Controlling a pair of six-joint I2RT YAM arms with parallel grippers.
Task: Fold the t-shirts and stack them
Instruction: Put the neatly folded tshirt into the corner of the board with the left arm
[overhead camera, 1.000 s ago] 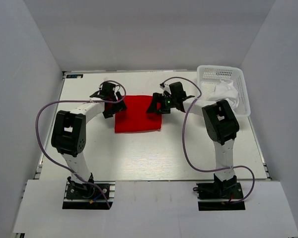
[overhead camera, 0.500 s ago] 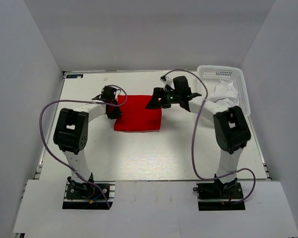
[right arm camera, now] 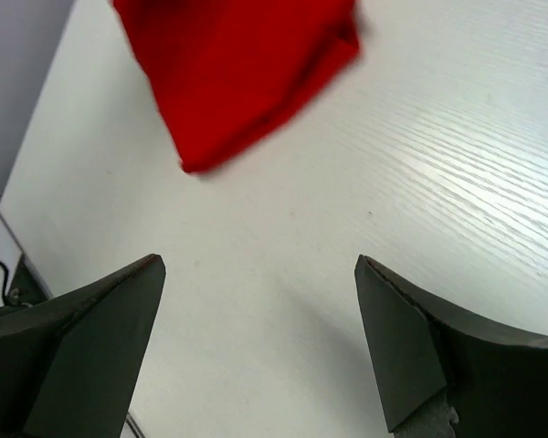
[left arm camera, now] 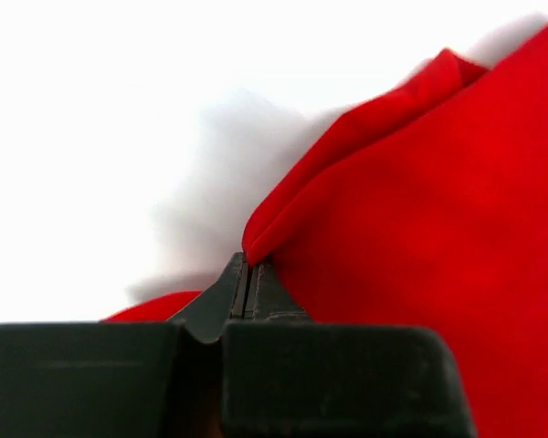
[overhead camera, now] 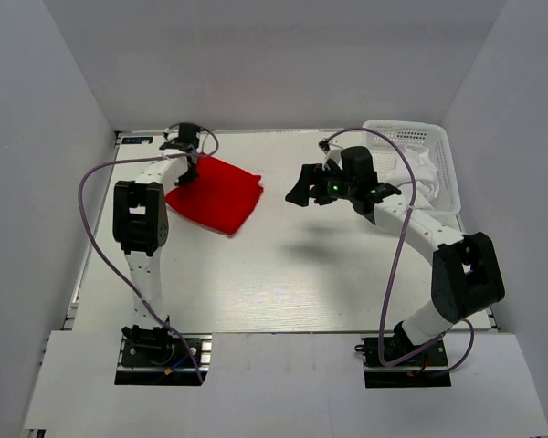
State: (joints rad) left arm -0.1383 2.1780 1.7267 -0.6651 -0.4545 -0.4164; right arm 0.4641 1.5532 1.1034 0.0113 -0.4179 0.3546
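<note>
A: White table (overhead camera: pixel 283 274), grey walls around it. Where's the red shirt (overhead camera: pixel 215 193)?
B: Far left, folded, lying askew. The left gripper (left arm camera: pixel 249 272) is pinched tight on a fold at its edge.
A: And the right gripper (right arm camera: pixel 258 265)?
B: Jaws wide, holding nothing, over bare table right of it.
A: The white shirt (overhead camera: pixel 418 169)?
B: Crumpled in the basket (overhead camera: pixel 411 132), far right corner.

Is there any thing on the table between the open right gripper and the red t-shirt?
Nothing visible. Only bare table lies between the right gripper and the red t-shirt, whose edge the left gripper pinches shut. The basket is on the right gripper's other side.
</note>
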